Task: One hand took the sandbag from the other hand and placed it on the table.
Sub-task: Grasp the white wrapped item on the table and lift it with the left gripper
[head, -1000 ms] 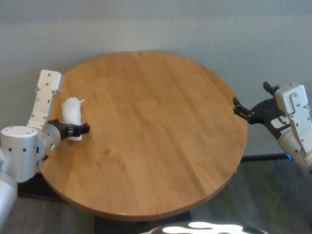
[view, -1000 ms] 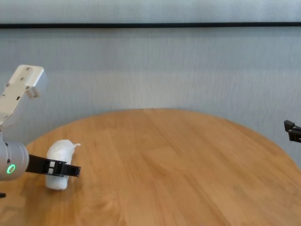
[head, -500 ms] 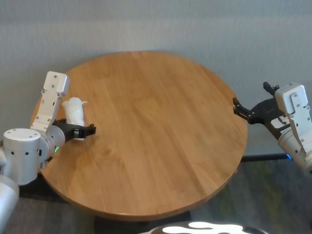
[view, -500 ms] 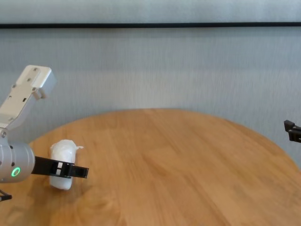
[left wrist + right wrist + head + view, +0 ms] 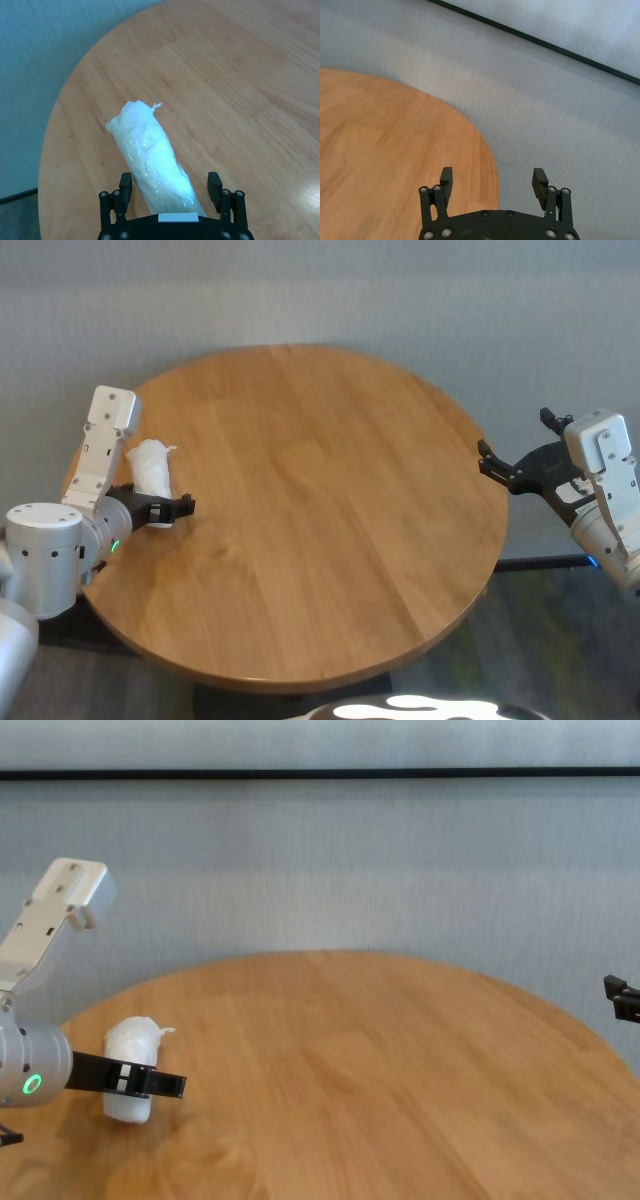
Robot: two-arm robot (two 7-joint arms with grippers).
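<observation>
The sandbag point(image 5: 150, 468), a white lumpy pouch with a tuft at its far end, lies on the round wooden table point(image 5: 330, 490) near its left edge. My left gripper point(image 5: 185, 502), with the green ring, is open and straddles the bag's near end. In the left wrist view the sandbag point(image 5: 150, 155) runs out from between the fingers, with a gap showing beside one finger point(image 5: 215, 182). My right gripper point(image 5: 513, 437), with the blue ring, is open and empty just off the table's right edge.
A grey wall stands behind the table point(image 5: 380, 1070). The right wrist view shows the table's rim point(image 5: 487, 160) below the open right gripper point(image 5: 492, 175). The sandbag point(image 5: 130, 1065) and left gripper point(image 5: 175, 1080) sit low at the left in the chest view.
My left gripper slid a little to the right along the sandbag, then eased back slightly. The sandbag stays on the table. The right arm has not moved.
</observation>
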